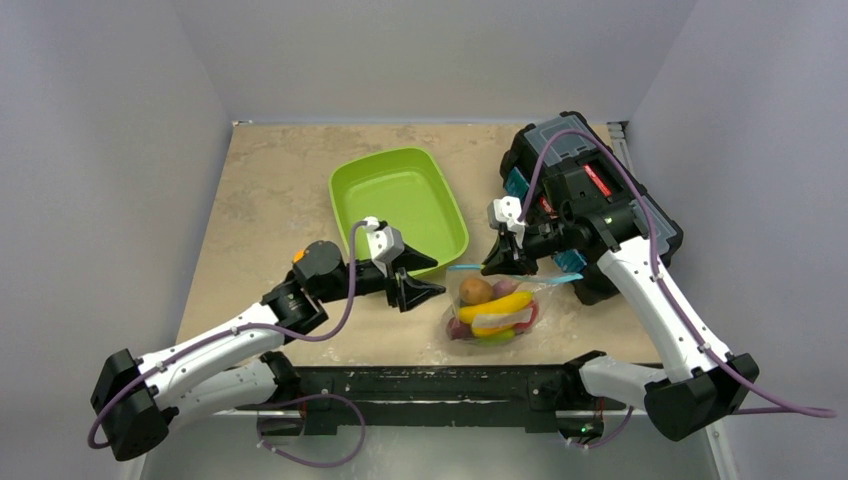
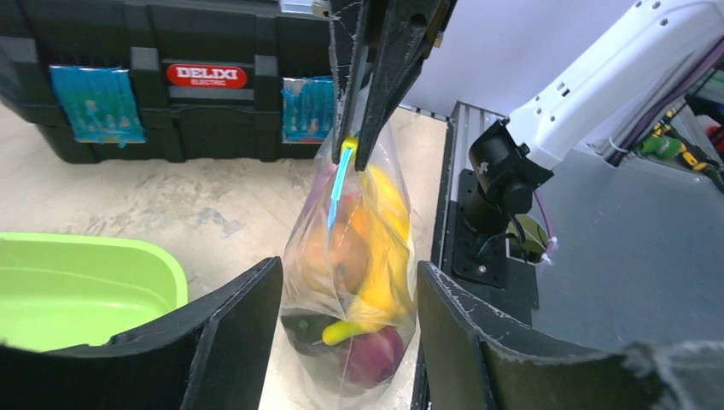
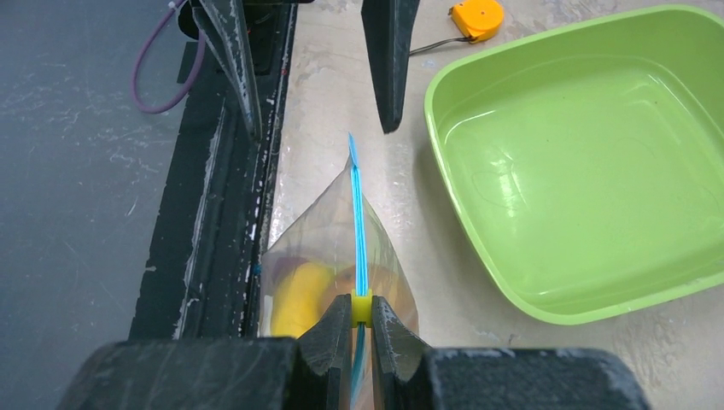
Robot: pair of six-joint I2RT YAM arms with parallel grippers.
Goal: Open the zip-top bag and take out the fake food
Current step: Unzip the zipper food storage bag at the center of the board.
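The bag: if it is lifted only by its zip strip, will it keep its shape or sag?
Probably sags: the bag is thin crinkly film, pinched at the strip by the right gripper. The food pools low, so it is likely bottom-heavy and may swing. Glossy film, perhaps slippery.

green tray (image 1: pixel 400 200): centre | black toolbox (image 2: pixel 102 34): far right | small orange block (image 3: pixel 477 17): beside tray
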